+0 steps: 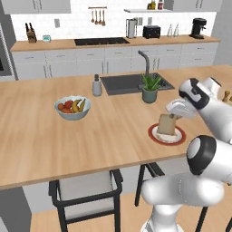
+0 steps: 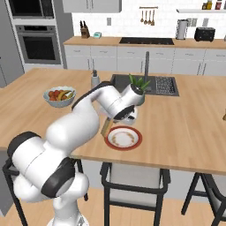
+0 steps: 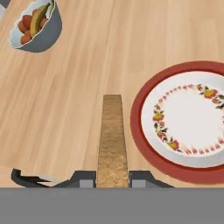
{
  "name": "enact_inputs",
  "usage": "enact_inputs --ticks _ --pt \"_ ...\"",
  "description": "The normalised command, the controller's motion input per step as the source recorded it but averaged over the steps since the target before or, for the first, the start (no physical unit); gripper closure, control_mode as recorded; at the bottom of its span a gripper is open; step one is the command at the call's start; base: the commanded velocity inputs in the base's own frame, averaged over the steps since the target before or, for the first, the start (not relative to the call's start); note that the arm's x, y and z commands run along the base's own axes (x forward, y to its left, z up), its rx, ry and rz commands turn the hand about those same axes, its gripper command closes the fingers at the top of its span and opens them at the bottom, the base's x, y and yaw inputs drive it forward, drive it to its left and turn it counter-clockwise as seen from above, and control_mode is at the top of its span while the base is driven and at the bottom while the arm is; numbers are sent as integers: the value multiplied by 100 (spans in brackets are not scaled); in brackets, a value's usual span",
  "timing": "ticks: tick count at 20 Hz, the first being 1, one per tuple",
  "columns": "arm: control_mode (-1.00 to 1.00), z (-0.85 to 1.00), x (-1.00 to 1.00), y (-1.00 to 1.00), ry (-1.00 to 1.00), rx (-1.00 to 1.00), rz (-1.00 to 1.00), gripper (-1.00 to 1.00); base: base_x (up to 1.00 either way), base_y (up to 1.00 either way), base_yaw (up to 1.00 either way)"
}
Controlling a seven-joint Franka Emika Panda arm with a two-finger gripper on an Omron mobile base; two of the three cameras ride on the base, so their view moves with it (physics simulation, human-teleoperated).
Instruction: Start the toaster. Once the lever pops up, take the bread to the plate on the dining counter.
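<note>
Gripped edge-on between our two dark finger tips, the tan, golden-brown bread slice (image 3: 112, 140) stands upright in the hand view, so our two-finger gripper (image 3: 112, 178) is closed narrowly on its faces. We see the slice hanging over the light-wood dining counter (image 1: 68, 136), just beside the rim of the small round plate with a red rim and pale flowered centre (image 3: 183, 120); in the left base view the bread (image 1: 166, 123) appears over the plate's far edge.

We judge the carry nearly complete. To finish well, we should shift the hand sideways until the slice is over the plate's centre, lower it close to the surface, tilt it toward flat, then release. Releasing now risks the bread toppling onto the counter. A grey fruit bowl (image 3: 37, 28) sits well apart and needs no avoidance.
</note>
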Motion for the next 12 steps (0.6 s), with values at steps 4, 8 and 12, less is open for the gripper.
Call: enact_inputs --ticks 4,8,12 --pt "-100 -32 29 -2 11 6 0 100 0 0 0" --pt "-100 -31 0 -5 7 1 0 100 0 0 0" --pt "-100 -30 0 -15 0 0 0 100 0 0 0"
